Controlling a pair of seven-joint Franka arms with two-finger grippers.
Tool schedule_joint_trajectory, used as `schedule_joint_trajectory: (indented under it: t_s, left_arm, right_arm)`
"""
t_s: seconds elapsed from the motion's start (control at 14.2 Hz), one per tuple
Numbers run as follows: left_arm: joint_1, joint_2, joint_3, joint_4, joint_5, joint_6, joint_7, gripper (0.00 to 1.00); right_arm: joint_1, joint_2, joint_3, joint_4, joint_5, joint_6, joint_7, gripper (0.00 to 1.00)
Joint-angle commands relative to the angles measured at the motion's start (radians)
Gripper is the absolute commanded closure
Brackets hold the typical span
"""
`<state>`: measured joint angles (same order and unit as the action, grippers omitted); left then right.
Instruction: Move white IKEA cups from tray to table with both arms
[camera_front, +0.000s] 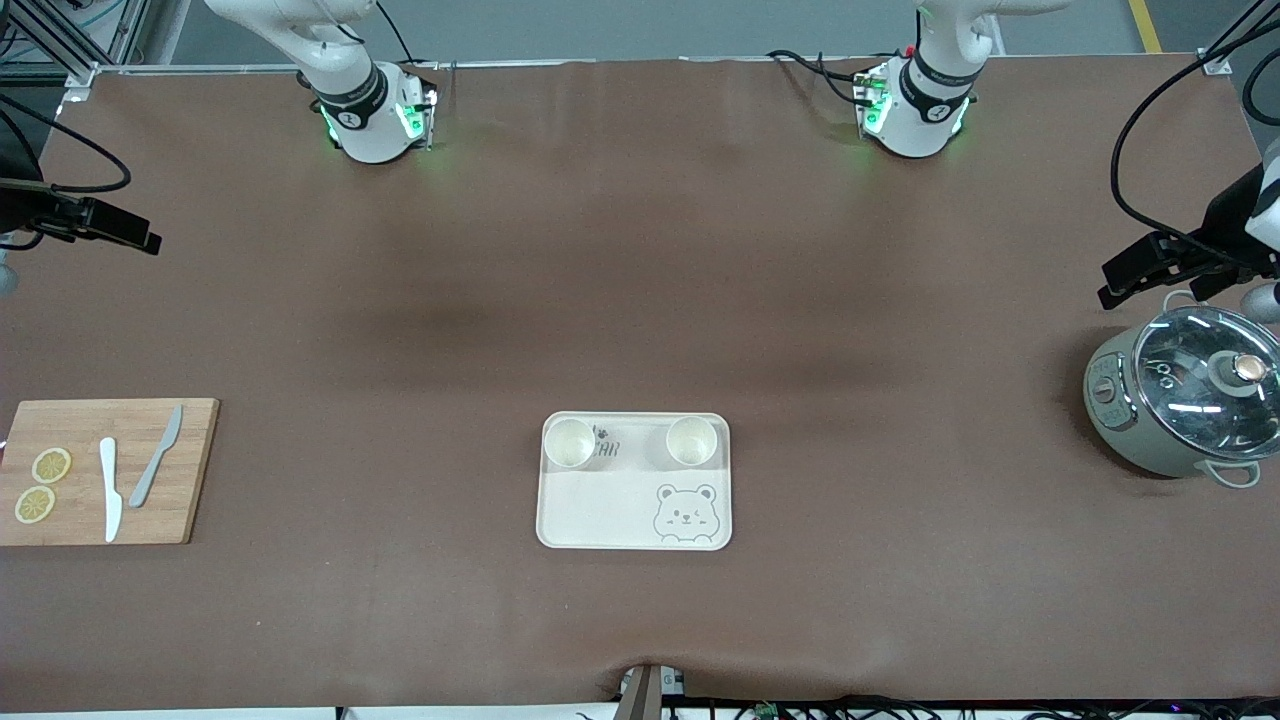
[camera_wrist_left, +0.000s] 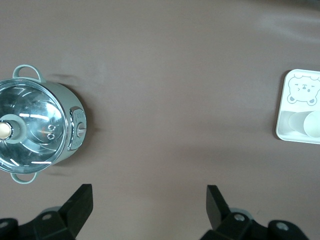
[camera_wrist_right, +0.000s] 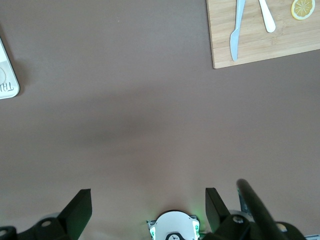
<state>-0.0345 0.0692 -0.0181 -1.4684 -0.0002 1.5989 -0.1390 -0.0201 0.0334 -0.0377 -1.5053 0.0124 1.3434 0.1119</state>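
Two white IKEA cups stand upright on the bear-printed tray (camera_front: 600, 515), along the edge farther from the front camera. One cup (camera_front: 568, 443) is toward the right arm's end, the other cup (camera_front: 691, 441) toward the left arm's end. The tray (camera_wrist_left: 300, 107) and a cup (camera_wrist_left: 312, 124) also show in the left wrist view, and a tray corner (camera_wrist_right: 6, 80) in the right wrist view. My left gripper (camera_front: 1125, 275) (camera_wrist_left: 147, 192) hangs open and empty over the table beside the pot. My right gripper (camera_front: 140, 235) (camera_wrist_right: 148, 196) hangs open and empty over bare table at the right arm's end.
A grey-green pot with glass lid (camera_front: 1185, 405) (camera_wrist_left: 35, 125) stands at the left arm's end. A wooden cutting board (camera_front: 80, 420) (camera_wrist_right: 280, 42) at the right arm's end carries a white knife (camera_front: 110, 490), a grey knife (camera_front: 155, 458) and two lemon slices (camera_front: 50, 465).
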Motion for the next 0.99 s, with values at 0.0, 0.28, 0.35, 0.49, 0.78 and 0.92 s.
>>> schedule_joint_trajectory:
  t_s: [0.0, 0.28, 0.35, 0.49, 0.78, 0.92]
  left_arm:
    - [0.004, -0.011, -0.002, 0.002, -0.003, -0.008, 0.005, 0.0]
    - [-0.001, 0.0, 0.003, 0.003, 0.002, -0.005, 0.007, 0.0]
    - [-0.001, 0.001, 0.003, 0.003, 0.002, 0.001, 0.007, 0.0]
    - [-0.01, 0.038, 0.003, 0.008, 0.009, 0.004, -0.007, 0.0]
    - [-0.036, 0.124, -0.023, 0.005, 0.089, 0.076, -0.044, 0.0]
    - [-0.067, 0.179, -0.023, 0.007, 0.091, 0.076, -0.068, 0.0]
  right_arm:
    - [0.012, 0.005, -0.002, 0.002, -0.023, -0.001, -0.006, 0.0]
    - [0.012, 0.01, -0.002, 0.004, -0.023, -0.001, -0.006, 0.0]
    - [0.012, 0.01, -0.002, 0.004, -0.023, -0.001, -0.006, 0.0]
    - [0.014, 0.008, -0.002, 0.007, -0.023, -0.001, -0.006, 0.0]
    - [0.017, 0.008, -0.002, 0.008, -0.022, 0.002, -0.006, 0.0]
    - [0.017, 0.008, -0.004, 0.008, -0.032, 0.009, -0.003, 0.0]
